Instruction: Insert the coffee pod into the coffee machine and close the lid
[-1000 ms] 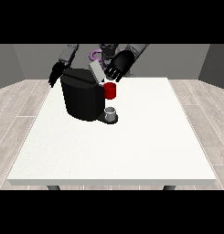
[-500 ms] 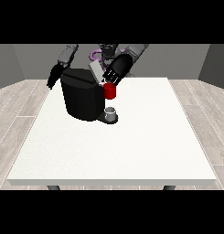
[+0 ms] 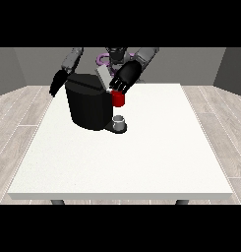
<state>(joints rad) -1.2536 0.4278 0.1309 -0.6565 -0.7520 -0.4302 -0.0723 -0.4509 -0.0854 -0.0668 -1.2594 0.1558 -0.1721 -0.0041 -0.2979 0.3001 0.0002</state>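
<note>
Since earlier we see the hand at the view's right (image 3: 125, 77) lower toward the red pod, beside the lid (image 3: 103, 78), its fingers unclear.

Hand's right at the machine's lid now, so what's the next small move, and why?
Probably lower the hand at the view's right a little more. That hand sits just above the red thing at the machine, beside the tilted lid, which stands open over the black coffee machine. The pod itself still shows, red, below that hand, so seat it before closing the lid.
</note>
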